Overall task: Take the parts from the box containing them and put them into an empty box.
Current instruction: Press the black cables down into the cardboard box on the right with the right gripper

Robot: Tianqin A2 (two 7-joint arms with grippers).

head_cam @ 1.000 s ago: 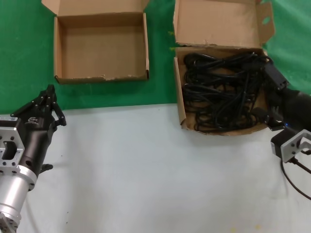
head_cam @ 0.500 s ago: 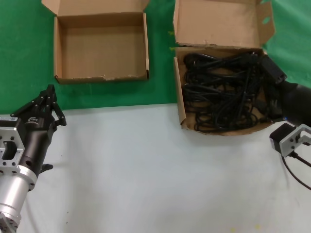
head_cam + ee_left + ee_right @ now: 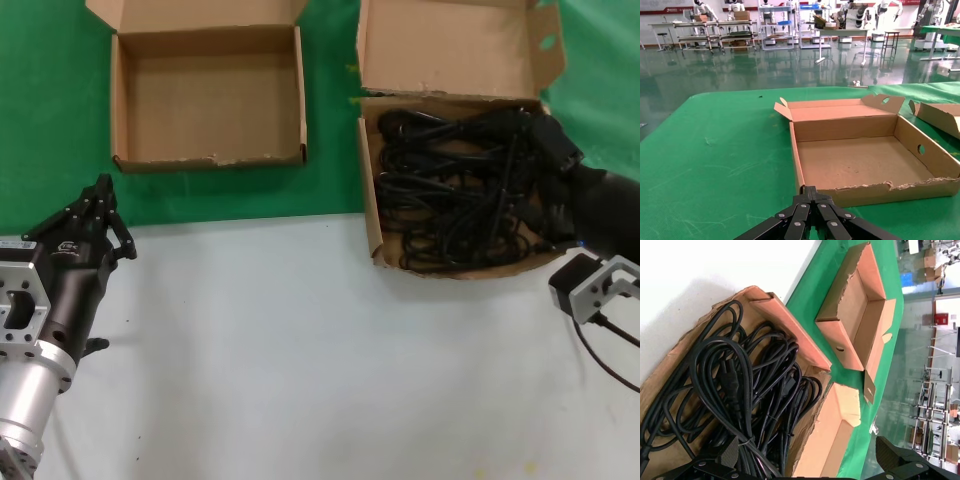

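Note:
The box containing the parts [image 3: 368, 190] stands at the right, its tall lid flap [image 3: 450, 45] with oval-holed tabs up. It is filled with tangled black power cables [image 3: 450, 200]. My right gripper [image 3: 548, 150] is open at the box's right wall. In the right wrist view [image 3: 812, 452] one finger sits among the cables [image 3: 730, 380] and the other is outside the wall [image 3: 820, 440]. The empty box [image 3: 210, 157] lies at the back left and also shows in the left wrist view [image 3: 865, 160]. My left gripper [image 3: 100, 190] is shut and parked at the near left [image 3: 811, 190].
The empty box rests on green cloth [image 3: 50, 120], the cable box partly on the white table top. The near half is a white table top [image 3: 300, 350]. The right arm's camera block and its cable [image 3: 595, 290] hang near the right edge. Both boxes' flaps stand up at the back.
My right gripper has shifted slightly farther back and inward along the cable box's right wall. The left arm and both boxes have not moved.

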